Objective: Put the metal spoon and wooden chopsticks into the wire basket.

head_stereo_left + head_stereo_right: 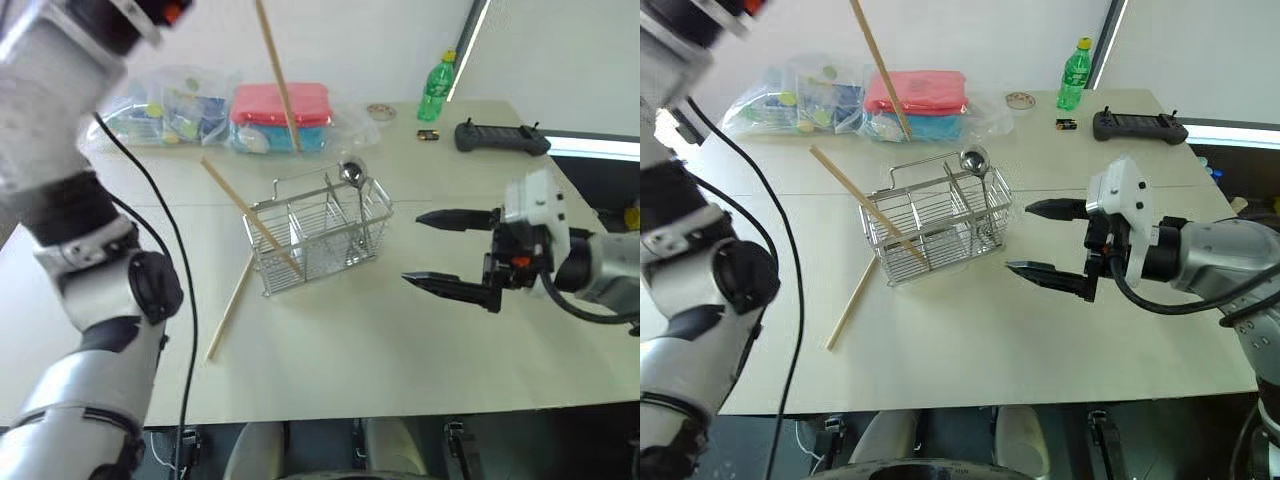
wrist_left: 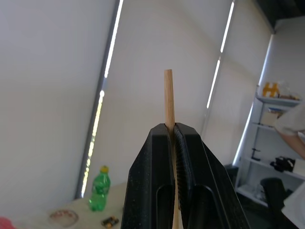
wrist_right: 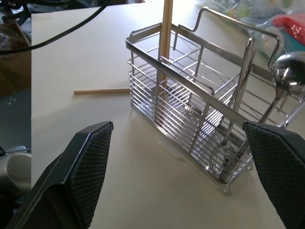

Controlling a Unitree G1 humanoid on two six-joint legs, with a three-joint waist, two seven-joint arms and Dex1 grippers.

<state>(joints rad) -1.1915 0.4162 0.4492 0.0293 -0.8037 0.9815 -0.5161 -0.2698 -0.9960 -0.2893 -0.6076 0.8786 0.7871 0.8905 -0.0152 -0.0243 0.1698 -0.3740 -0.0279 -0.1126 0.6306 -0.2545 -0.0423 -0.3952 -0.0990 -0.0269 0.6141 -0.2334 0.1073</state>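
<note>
Chopstick (image 2: 168,98) clamped in left pincer (image 2: 174,138)

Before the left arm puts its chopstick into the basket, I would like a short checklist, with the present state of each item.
1. Left gripper shut on a wooden chopstick: ok.
2. Held chopstick above the wire basket: not ok, it hangs beyond the basket, in front of the bags.
3. Basket upright on the table: ok.
4. Metal spoon already in the basket: ok, bowl up at the right end.
5. One chopstick leaning in the left end: ok; another lies on the table: not ok.
6. Right gripper open, apart from the basket: ok.
</note>
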